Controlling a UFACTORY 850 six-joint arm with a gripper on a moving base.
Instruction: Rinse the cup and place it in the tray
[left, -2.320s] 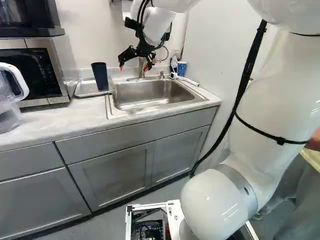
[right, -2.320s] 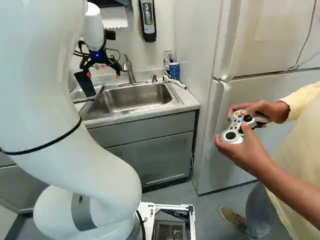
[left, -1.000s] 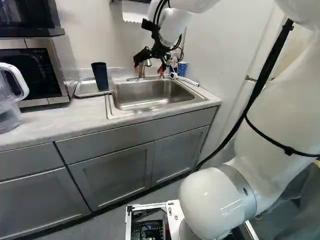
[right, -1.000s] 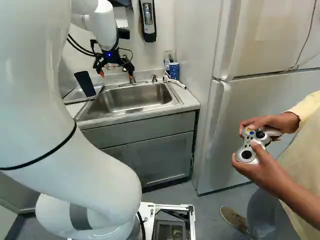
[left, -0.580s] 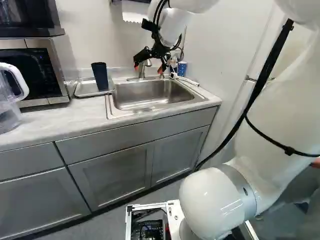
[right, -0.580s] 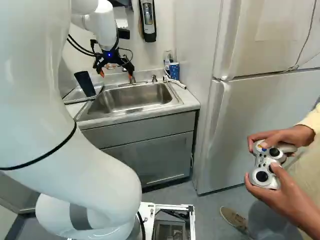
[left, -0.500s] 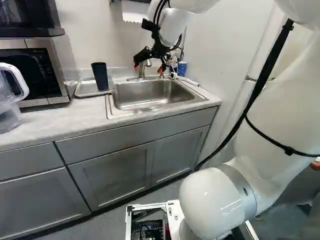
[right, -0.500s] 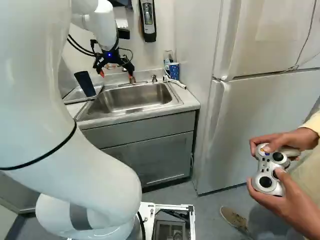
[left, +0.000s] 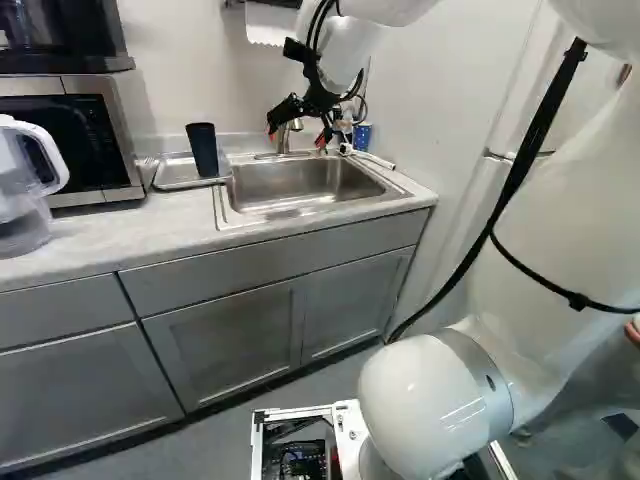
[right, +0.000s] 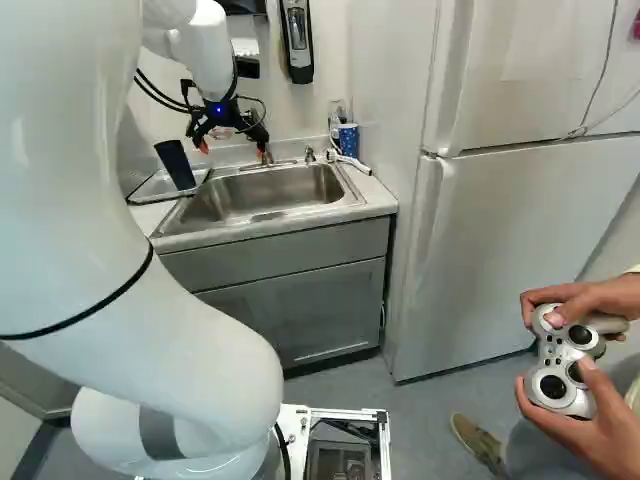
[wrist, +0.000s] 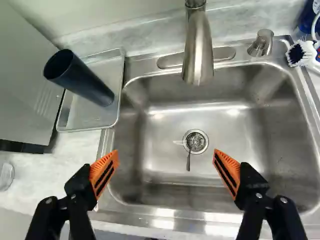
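The tall dark navy cup (wrist: 84, 82) stands upright in the shallow rectangular metal tray (wrist: 91, 116), toward the tray's sink side, with its mouth facing up. The tray lies on the light grey marbled countertop (left: 110, 225), against the rim of the stainless steel sink (wrist: 240, 130). Over the sink hangs the black two-fingered gripper (left: 297, 136), released: its orange pads stand wide apart with nothing between them, well apart from the cup. Ahead of the gripper, the brushed-metal faucet (wrist: 198, 55) reaches out over the basin; a small metal knob (wrist: 262, 44) stands beside it. A thin dark object, too small to name, lies at the round drain (wrist: 195, 141). On the sink's far side from the tray are a white brush with dark bristles (wrist: 299, 53) and a blue patterned cup (left: 361, 137). At the left of the left base view, a steel-framed microwave (left: 122, 140) and a clear pitcher with a white handle (left: 20, 220) stand on the countertop.
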